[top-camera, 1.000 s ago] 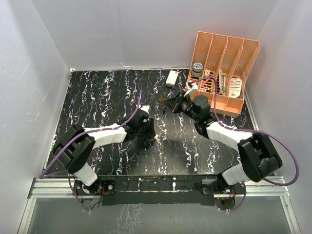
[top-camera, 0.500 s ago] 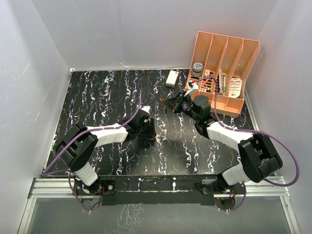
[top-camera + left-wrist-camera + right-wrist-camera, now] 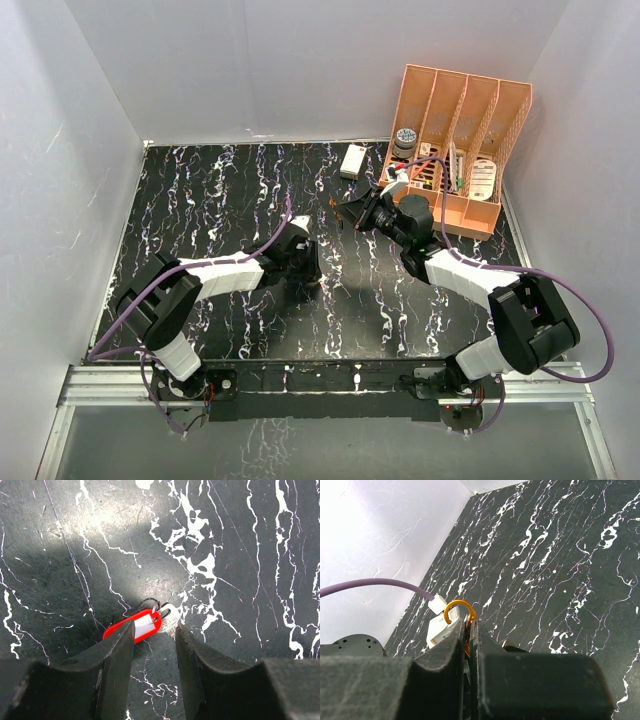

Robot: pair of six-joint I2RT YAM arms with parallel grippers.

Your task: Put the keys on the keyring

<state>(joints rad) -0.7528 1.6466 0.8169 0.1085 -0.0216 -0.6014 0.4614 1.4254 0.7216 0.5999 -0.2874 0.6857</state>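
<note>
The key has a red plastic tag (image 3: 134, 625) with a white label and a small silver blade (image 3: 169, 617). It lies flat on the black marble table (image 3: 240, 540). My left gripper (image 3: 154, 632) is open, its two fingertips just short of the key, the left fingertip (image 3: 120, 645) overlapping the tag. In the top view the left gripper (image 3: 305, 266) hides the key. My right gripper (image 3: 469, 626) is shut on the orange-gold keyring (image 3: 456, 605), whose open hook sticks out above the fingertips. It holds the ring above the table (image 3: 333, 204).
An orange slotted file rack (image 3: 470, 110) with several items stands at the back right. A white rectangular box (image 3: 352, 160) lies near the back wall. White walls close in the table on three sides. A purple cable (image 3: 375, 584) runs to the left arm.
My left gripper has shifted slightly to the right, over the key. The right arm has barely moved and still holds the ring.
</note>
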